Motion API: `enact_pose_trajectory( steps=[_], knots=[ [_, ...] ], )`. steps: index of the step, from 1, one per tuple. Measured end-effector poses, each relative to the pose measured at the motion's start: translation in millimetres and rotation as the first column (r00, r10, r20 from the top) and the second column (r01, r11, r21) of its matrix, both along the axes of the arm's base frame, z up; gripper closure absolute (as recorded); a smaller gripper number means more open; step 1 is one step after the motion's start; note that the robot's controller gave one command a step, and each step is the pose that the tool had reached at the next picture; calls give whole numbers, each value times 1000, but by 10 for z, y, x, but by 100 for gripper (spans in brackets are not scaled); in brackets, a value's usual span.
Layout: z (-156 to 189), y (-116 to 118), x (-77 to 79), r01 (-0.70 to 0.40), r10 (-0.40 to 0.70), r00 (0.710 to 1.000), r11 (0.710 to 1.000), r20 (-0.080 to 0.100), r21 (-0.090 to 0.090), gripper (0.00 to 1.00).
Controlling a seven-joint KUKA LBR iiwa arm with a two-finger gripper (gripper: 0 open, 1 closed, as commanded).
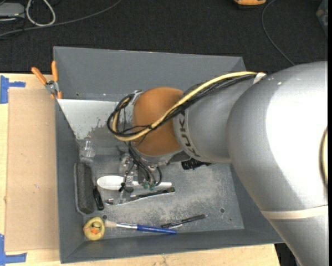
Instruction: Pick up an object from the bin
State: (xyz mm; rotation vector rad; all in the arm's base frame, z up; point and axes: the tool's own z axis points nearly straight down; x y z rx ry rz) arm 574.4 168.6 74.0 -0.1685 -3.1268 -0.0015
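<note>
Open bin floor (210,195) mid-right; crowded left w/ black bar (83,188), white scoop (108,182); blue paintbrush (152,229) + yellow tape (93,229) along front.

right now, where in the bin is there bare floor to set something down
Bare floor lies on the view's right, between the arm and the dark pen by the front wall. The left is crowded: dark case, white scoop, yellow roll and blue paintbrush near the claw.

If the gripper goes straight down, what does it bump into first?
Probably the white scoop beside it, or the flat silvery strip just next to that. The gripper points down at that spot, but depth is hard to judge from above.
</note>
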Motion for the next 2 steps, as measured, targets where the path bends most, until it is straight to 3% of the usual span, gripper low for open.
enact_pose_trajectory(
  steps=[2],
  knots=[
    [643, -8, -15, 2, -2, 1000, 1000, -6, 0, 100]
  ],
)
